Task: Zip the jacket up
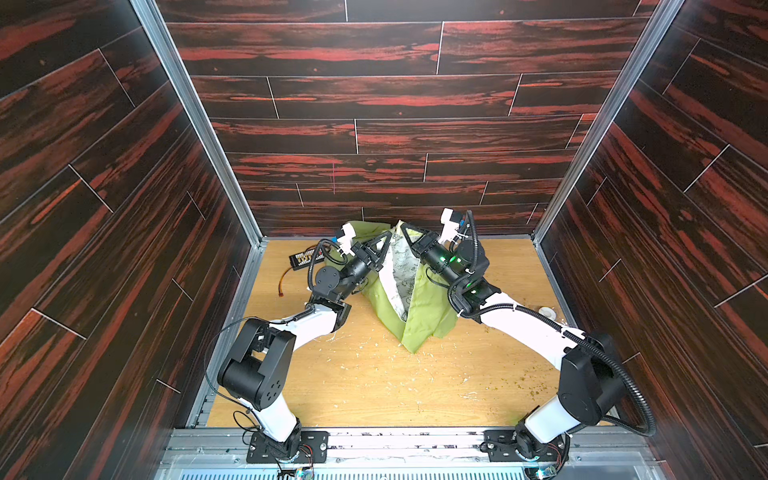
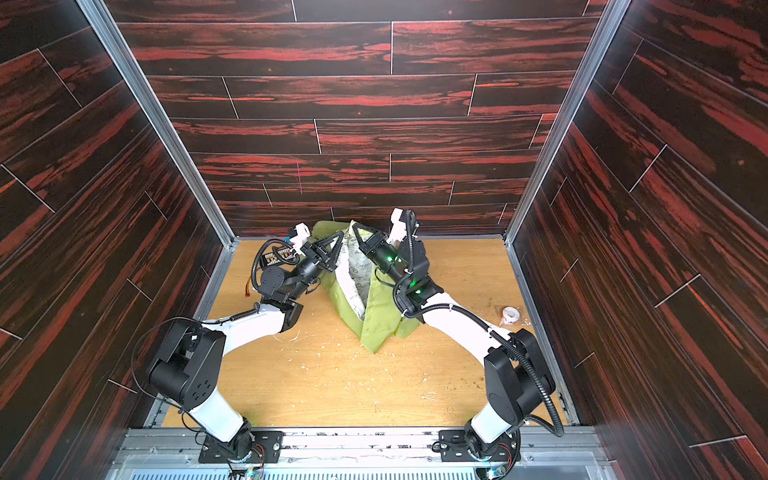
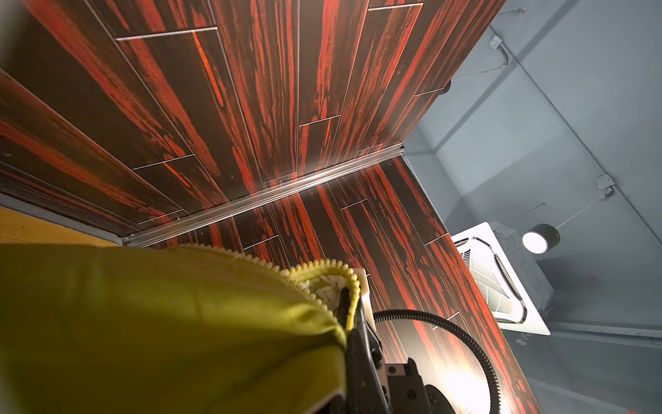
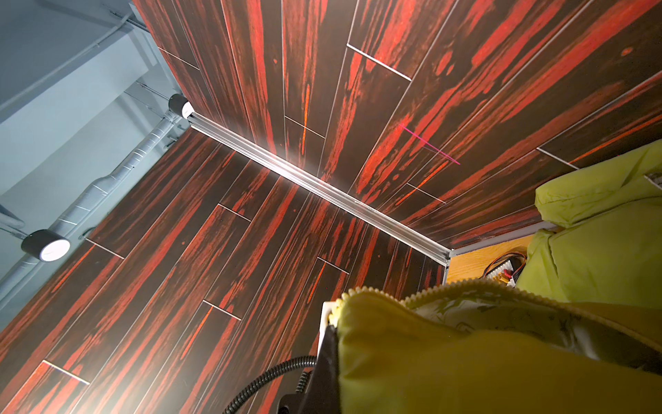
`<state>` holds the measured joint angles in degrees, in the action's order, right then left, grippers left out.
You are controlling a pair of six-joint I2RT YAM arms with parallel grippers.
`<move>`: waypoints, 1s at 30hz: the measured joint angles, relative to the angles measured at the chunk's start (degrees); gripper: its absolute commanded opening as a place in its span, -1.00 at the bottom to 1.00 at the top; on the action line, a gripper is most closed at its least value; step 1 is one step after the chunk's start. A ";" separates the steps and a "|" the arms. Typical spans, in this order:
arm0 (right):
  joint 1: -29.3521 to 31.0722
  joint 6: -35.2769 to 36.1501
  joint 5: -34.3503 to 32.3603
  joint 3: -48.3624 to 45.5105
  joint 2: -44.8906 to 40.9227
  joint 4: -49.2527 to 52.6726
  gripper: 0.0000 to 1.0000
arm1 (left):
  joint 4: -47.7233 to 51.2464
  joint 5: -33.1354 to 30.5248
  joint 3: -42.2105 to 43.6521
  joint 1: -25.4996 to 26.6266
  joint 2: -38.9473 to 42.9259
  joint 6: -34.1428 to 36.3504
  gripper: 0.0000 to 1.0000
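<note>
Olive jacket (image 1: 428, 316), unzipped, each zipper edge (image 3: 322, 267) pinched by closed left gripper (image 1: 388, 241) and right gripper (image 1: 405, 232); advise keeping edges taut, aligned.

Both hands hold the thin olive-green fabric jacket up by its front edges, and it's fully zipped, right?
No, the front is open. The left hand and right hand hold the olive-green jacket up by its front edges, but both top views show them parted, white patterned lining exposed between.
</note>
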<state>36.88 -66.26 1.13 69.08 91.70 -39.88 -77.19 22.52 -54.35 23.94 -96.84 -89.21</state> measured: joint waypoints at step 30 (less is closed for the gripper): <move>0.07 -0.15 -2.05 1.46 0.02 2.58 -1.00 | 0.00 0.00 -0.02 0.00 0.02 -0.20 -1.00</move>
<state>36.95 -66.41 -0.93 70.54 91.72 -37.30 -77.19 22.52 -54.37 23.94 -96.82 -89.41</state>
